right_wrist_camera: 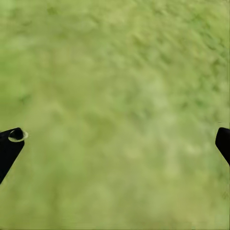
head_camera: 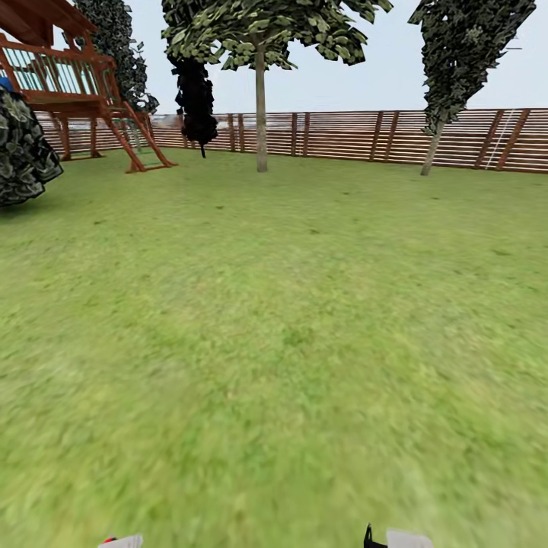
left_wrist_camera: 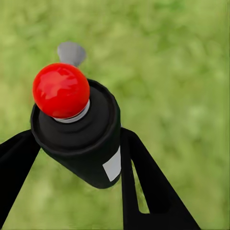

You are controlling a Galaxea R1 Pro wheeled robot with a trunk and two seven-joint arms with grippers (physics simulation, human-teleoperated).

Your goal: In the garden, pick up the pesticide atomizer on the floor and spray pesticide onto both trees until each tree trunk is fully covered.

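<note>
The left pincer (left_wrist_camera: 72,158) clamps its two black fingers (left_wrist_camera: 143,182) against the black body of the pesticide atomizer (left_wrist_camera: 79,129), red tip up, above blurred green lawn (left_wrist_camera: 182,72).

I see the atomizer (left_wrist_camera: 79,139) black with red tip, green lawn (head_camera: 274,342), brown slatted fence (head_camera: 365,137).

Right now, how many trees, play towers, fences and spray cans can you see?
Trees: 4: pale-trunked tree, leaning pale-trunked tree, dark slim tree, dark tree behind the tower
Red-brown wooden play towers: 1
Brown slatted wooden fences: 1
Black red-tipped pesticide atomizers: 1
Total: 7
</note>
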